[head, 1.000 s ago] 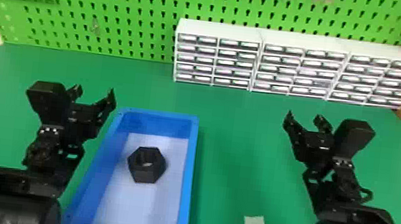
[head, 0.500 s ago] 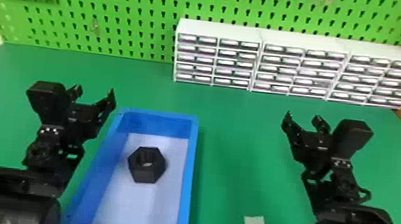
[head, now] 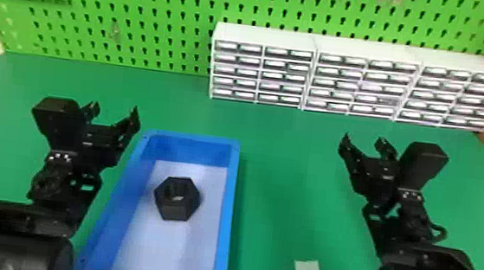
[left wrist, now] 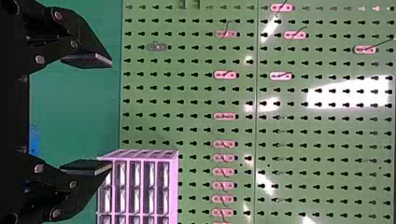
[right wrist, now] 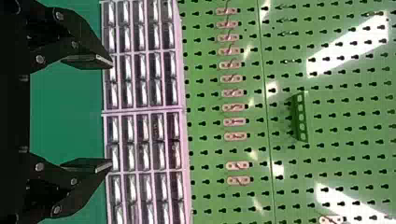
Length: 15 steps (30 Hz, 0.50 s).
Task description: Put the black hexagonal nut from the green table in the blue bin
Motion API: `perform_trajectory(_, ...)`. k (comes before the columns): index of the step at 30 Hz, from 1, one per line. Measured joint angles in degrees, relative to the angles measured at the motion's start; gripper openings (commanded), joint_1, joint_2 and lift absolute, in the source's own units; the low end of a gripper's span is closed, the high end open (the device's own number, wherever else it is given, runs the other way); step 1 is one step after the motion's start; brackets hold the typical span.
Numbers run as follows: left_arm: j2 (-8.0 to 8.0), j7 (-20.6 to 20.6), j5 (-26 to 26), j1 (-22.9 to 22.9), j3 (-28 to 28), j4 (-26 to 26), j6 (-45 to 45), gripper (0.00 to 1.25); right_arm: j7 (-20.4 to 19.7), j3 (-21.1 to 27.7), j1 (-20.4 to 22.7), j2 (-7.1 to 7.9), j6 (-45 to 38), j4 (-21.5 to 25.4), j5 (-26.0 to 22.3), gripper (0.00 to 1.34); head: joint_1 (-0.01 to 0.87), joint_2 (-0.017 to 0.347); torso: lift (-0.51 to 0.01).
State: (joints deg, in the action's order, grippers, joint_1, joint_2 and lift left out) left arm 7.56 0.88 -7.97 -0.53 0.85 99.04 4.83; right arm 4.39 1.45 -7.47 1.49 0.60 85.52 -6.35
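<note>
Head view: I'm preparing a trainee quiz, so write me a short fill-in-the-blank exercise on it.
The black nut, lying in the blue bin, has an outline with ____ sides.
The fingers of the left gripper and the right gripper are ____.
The gripper nearer the bin is the ____ one.
The pegboard behind the table is coloured ____.
Missing words: six; open; left; green.

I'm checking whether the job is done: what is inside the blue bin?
The blue bin holds one black hexagonal nut, resting on its pale floor. The floor directly under the nut is covered from view.
</note>
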Motion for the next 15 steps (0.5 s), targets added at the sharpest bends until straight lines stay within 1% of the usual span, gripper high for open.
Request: perform_trajectory(15,0.00,0.00,-0.03,0.00,0.01,-0.03,0.00,0.77,0.00,0.12,0.00,-0.07,-0.08,0.00,-0.16,0.83,0.686,0.052,-0.097)
